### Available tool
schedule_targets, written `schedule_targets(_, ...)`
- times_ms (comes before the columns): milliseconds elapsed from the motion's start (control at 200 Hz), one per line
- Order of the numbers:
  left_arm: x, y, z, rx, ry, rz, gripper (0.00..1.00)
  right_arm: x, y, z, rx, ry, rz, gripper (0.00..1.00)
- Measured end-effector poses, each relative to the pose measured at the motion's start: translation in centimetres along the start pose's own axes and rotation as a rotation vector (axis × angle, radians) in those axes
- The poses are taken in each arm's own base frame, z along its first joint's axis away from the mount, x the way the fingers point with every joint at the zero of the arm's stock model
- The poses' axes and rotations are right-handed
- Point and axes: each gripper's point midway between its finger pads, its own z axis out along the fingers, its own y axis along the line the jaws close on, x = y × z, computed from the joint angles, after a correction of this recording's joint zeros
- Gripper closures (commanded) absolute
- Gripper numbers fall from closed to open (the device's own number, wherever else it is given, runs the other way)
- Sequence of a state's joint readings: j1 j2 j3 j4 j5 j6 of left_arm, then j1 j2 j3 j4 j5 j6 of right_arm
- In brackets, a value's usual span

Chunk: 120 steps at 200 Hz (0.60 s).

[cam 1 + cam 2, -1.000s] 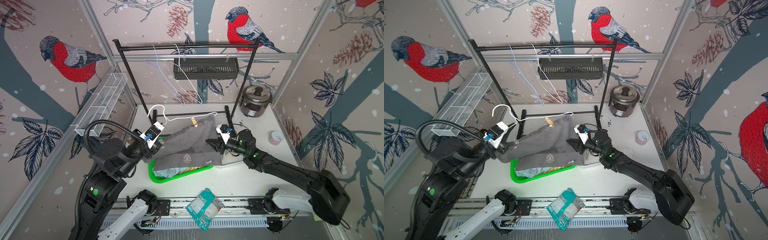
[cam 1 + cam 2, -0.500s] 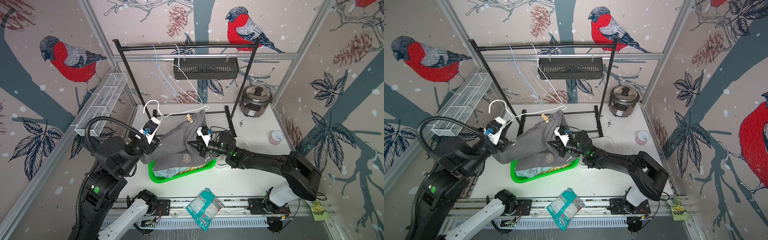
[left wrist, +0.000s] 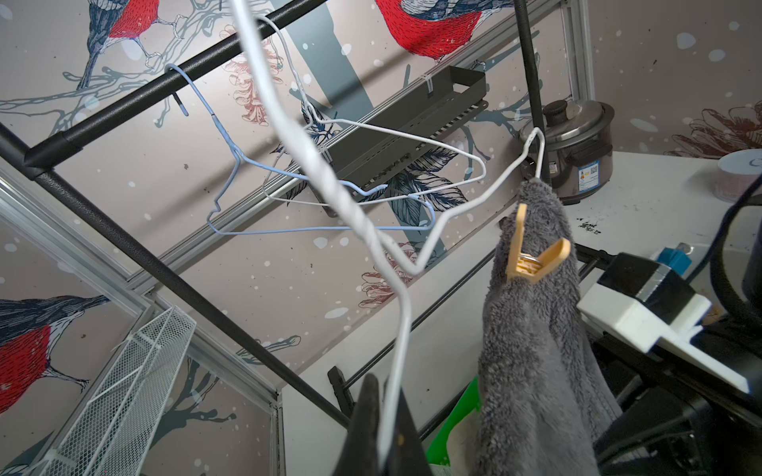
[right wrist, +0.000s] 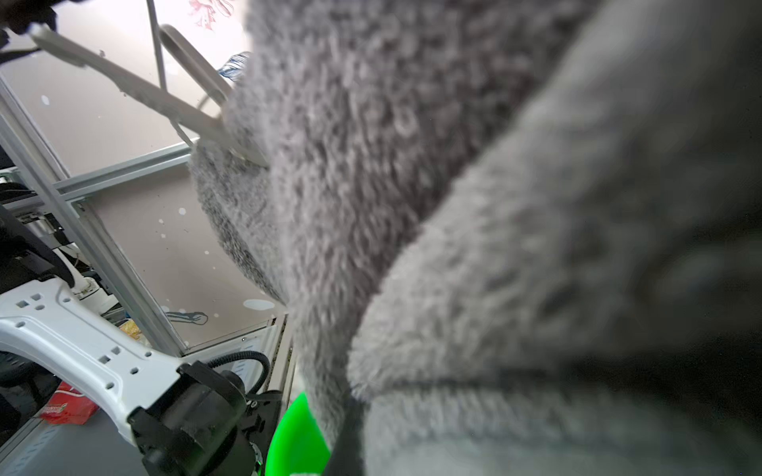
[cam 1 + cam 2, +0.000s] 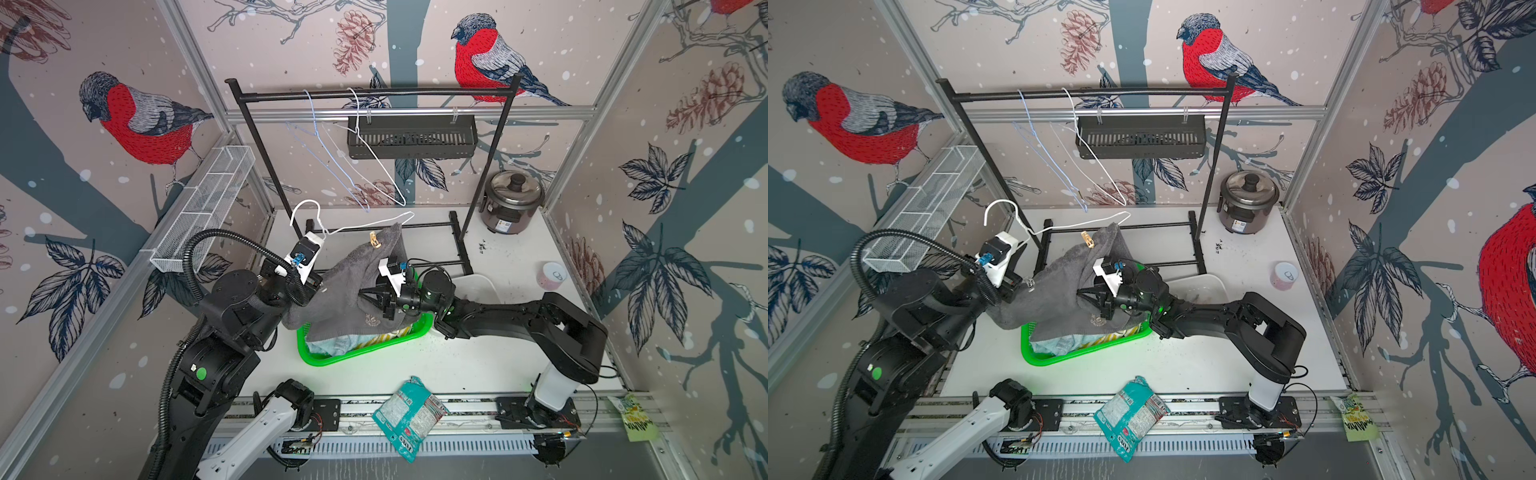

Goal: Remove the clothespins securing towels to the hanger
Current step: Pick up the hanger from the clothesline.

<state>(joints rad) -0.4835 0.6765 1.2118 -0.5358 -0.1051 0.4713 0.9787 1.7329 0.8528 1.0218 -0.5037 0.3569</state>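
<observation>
My left gripper (image 3: 385, 428) is shut on the wire of a white hanger (image 3: 396, 255), which it holds tilted above the table (image 5: 361, 224). A dark grey towel (image 5: 345, 291) hangs from the hanger's far end. A tan clothespin (image 3: 532, 251) pins it there and shows in both top views (image 5: 1087, 240). A whitish clothespin (image 4: 185, 103) grips the towel's other end near my left gripper. My right gripper (image 5: 365, 296) is shut on a fold of the grey towel; one dark finger (image 4: 350, 432) shows against the cloth. A light blue towel (image 5: 336, 345) and a yellow-striped one (image 5: 395, 332) lie in the basket.
A green basket (image 5: 361, 353) sits under the towel. A black rack (image 5: 374, 93) carries two bare hangers, and a black tray hangs from the rail behind it. A rice cooker (image 5: 513, 203), a pink cup (image 5: 552, 275), a white bin (image 5: 478, 286), a snack bag (image 5: 409, 415) and a wire shelf (image 5: 203, 208) stand around.
My right arm swung left from beside the white bin to the grey towel and its jaws shut. The hanger tilted a little, and the towel bunched toward the middle.
</observation>
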Motion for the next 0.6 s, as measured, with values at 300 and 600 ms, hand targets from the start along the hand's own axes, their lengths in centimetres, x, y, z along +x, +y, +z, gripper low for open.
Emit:
schedule_targets(300,1.0,-0.9,0.9,0.025,0.019,-0.009,1.00,3.2,-2.2,-3.2,0.116,0.056,0.054,0.64)
schedule_targets(600,2.4,-3.2,2.3,0.108,0.030,-0.066,1.00,2.6,-3.3,-7.6,0.263,0.110,0.009,0.34)
